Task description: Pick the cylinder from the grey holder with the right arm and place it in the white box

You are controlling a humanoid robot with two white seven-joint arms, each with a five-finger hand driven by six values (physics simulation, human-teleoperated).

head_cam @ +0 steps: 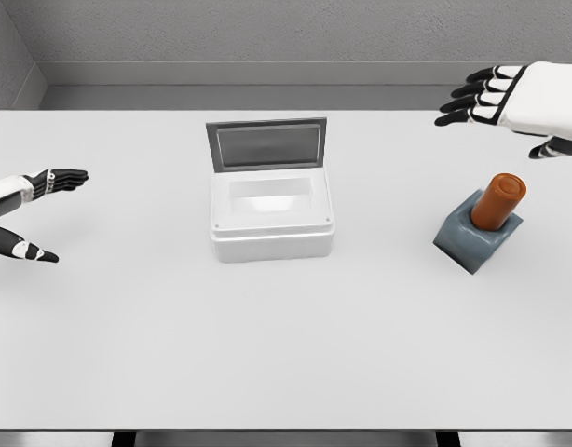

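Observation:
An orange-brown cylinder [497,201] stands tilted in a grey holder [475,238] on the right side of the table. My right hand [498,110] hovers above and behind it near the table's far right edge, fingers spread and holding nothing, well apart from the cylinder. A white box [271,223] sits at the table's middle with its grey lid [266,144] standing open at the back; its inside looks empty. My left hand [39,209] rests open at the left edge.
The white table [286,354] runs wide in front of the box and holder. A grey wall rises behind the far edge.

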